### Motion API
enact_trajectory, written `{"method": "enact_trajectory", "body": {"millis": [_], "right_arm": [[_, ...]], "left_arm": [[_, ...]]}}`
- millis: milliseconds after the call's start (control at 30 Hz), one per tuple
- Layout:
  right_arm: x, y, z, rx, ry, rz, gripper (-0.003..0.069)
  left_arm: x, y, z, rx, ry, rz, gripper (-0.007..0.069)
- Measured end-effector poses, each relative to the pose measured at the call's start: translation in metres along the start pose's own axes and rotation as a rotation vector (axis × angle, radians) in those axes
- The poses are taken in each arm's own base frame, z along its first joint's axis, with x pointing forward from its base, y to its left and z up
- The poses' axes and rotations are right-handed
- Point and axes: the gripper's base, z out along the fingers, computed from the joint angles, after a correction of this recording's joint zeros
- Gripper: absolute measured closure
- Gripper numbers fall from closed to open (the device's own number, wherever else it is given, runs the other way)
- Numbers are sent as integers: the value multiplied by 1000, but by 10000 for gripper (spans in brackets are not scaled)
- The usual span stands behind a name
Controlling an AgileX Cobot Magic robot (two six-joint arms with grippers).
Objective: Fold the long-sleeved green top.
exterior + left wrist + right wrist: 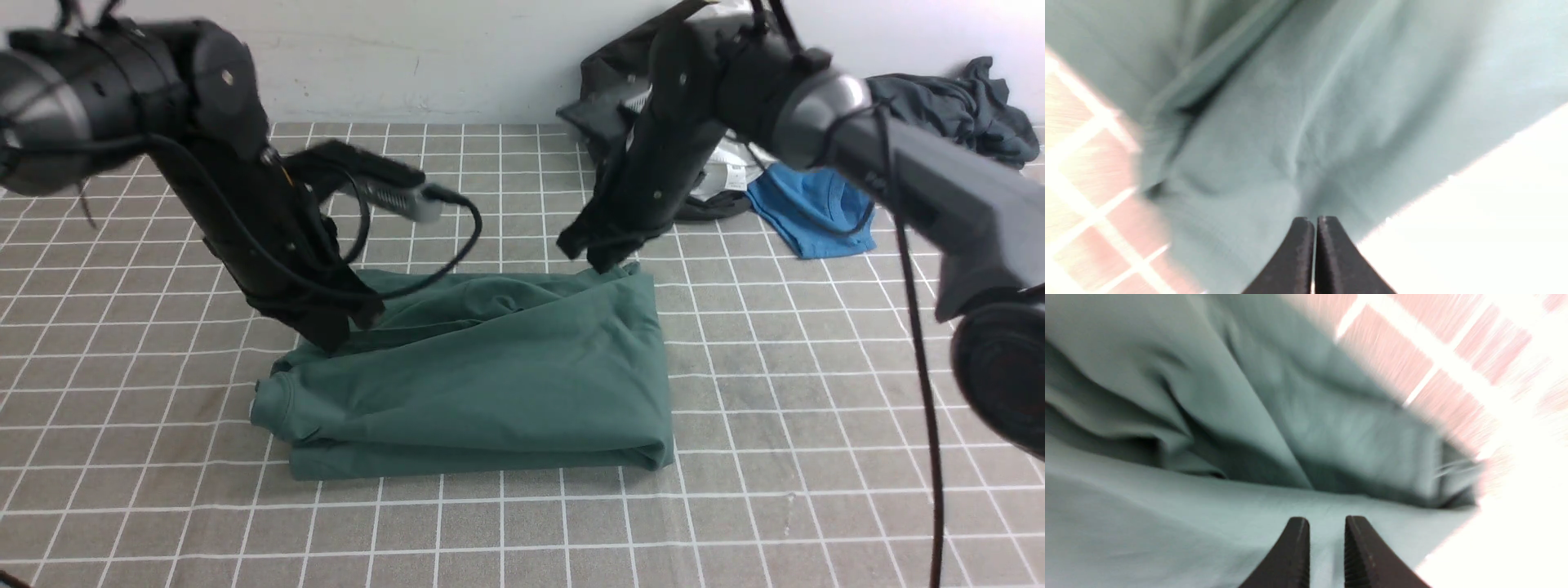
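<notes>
A grey grid-lined cloth [816, 392] under a white wall [424, 57] carries the green long-sleeved top [490, 384] folded at centre (no readable print), left gripper [1314, 222] pressed together at its left edge, right gripper [1327, 522] narrowly parted over its far-right corner.

A grey-brown cloth with a white grid [506, 531] covers the whole work surface, with a few faint stains on it. Behind it stands a plain pale wall [408, 57], scuffed near its foot. At the far right, against the wall, lies a heap of dark clothes [963, 114], with a bright blue shirt [808, 208] spread just in front. The light is even and soft.
</notes>
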Motion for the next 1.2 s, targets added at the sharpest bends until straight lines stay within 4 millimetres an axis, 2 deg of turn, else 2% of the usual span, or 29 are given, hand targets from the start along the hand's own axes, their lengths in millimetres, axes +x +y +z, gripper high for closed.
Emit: {"method": "enact_trajectory", "body": {"millis": [67, 100, 167, 200, 233, 300, 333, 367, 433, 533, 567, 600, 633, 700, 733, 767, 800, 867, 967, 1000, 1200], "right_arm": [[-6, 1, -35, 18, -66, -5, 539], [-9, 3, -59, 31, -111, -3, 539], [-9, 6, -98, 46, -174, 1, 539], [-9, 6, -102, 48, -182, 1, 539], [-4, 10, -131, 54, -217, 0, 539], [5, 16, -159, 55, -248, 0, 540], [13, 20, -176, 53, -260, 0, 540], [16, 21, -184, 53, -272, 0, 540], [37, 30, -204, 36, -264, 3, 540], [73, 43, -227, 12, -250, 3, 540], [74, 44, -224, 8, -241, 6, 540], [85, 47, -228, 2, -245, 8, 540], [100, 53, -238, 3, -280, 13, 540], [115, 57, -241, 5, -310, 19, 540], [130, 62, -249, 19, -371, 20, 540], [139, 64, -256, 30, -406, 18, 540], [142, 65, -254, 32, -411, 20, 540], [169, 72, -265, 57, -501, 24, 540], [192, 79, -275, 70, -578, 30, 540], [209, 84, -277, 77, -625, 36, 540], [258, 97, -288, 103, -805, 52, 540]], "left_arm": [[7, -8, -38, -34, -70, 15, 631], [14, -14, -60, -55, -108, 19, 631], [27, -22, -92, -92, -162, 22, 631], [30, -24, -99, -99, -178, 24, 631], [46, -31, -123, -137, -220, 22, 631], [66, -40, -146, -173, -271, 19, 631], [83, -45, -154, -198, -290, 11, 631], [85, -46, -158, -201, -301, 11, 631], [121, -56, -167, -237, -338, -5, 631], [163, -68, -163, -259, -406, -34, 631], [166, -68, -163, -259, -406, -34, 631], [175, -71, -159, -264, -431, -43, 631], [194, -75, -151, -274, -478, -56, 631], [208, -77, -144, -282, -523, -67, 631], [225, -81, -135, -293, -576, -75, 631], [233, -83, -133, -300, -618, -76, 631], [235, -83, -129, -301, -617, -77, 631], [254, -86, -119, -316, -689, -74, 631], [269, -90, -113, -330, -756, -67, 631], [279, -92, -108, -341, -791, -62, 631], [294, -95, -102, -357, -862, -53, 631]]}}
